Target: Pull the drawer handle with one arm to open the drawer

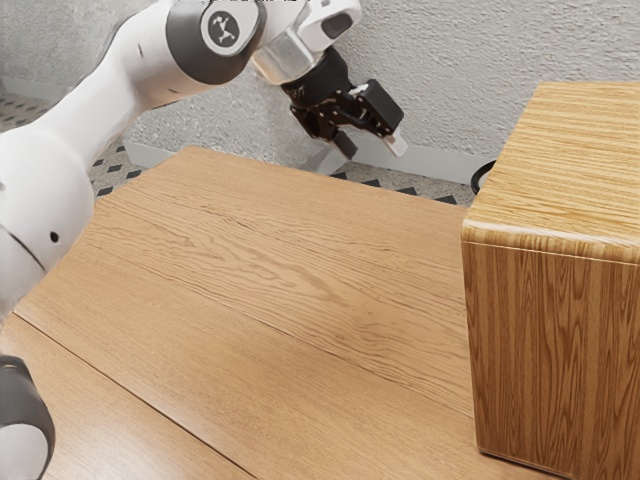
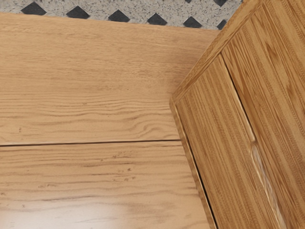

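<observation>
A wooden drawer cabinet [image 1: 560,280] stands on the table [image 1: 260,290] at the exterior view's right. A small dark curved piece, apparently the drawer handle [image 1: 482,178], juts out at the cabinet's far upper corner; the face that carries it is turned away. My gripper [image 1: 370,144] hangs in the air above the table's far edge, well off the cabinet toward the exterior view's left, and its fingers stand apart with nothing between them. Below my hand in the wrist view lie the cabinet's corner [image 2: 238,143] and the table top [image 2: 86,95].
The wooden table top stretches wide between my arm and the cabinet. A grey speckled wall [image 1: 450,60] runs behind the table, and a floor with dark diamond tiles [image 2: 119,12] shows past the table's far edge.
</observation>
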{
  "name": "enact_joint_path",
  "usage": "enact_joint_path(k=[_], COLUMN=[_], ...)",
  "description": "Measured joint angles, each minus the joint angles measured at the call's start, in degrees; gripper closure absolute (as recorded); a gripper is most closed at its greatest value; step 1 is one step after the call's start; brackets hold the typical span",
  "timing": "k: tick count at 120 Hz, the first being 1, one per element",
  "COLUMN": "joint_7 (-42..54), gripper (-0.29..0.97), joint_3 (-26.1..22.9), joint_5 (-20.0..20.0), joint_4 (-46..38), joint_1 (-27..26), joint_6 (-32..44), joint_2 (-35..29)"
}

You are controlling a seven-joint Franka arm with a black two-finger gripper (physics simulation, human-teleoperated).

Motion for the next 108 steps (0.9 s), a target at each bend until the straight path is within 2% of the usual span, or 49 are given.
enact_joint_path(k=[34,57,79,94,108], joint_7=[2.43,3.51,4.18,4.58,4.93], gripper=[0.0,0.0,0.0,0.0,0.0], joint_3=[0.25,0.77,3.09,3.46,3.14], joint_5=[-7.88,-8.96,-8.56,-9.27,-11.57], joint_4=[1.22,-1.17,-9.16,-8.84,-8.22], joint_1=[-1.9,-2.87,-4.56,-5.15,-5.17], joint_6=[2.69,3.34,3.59,3.67,3.76], joint_2=[2.65,1.3,-2.96,-3.12,-2.62])
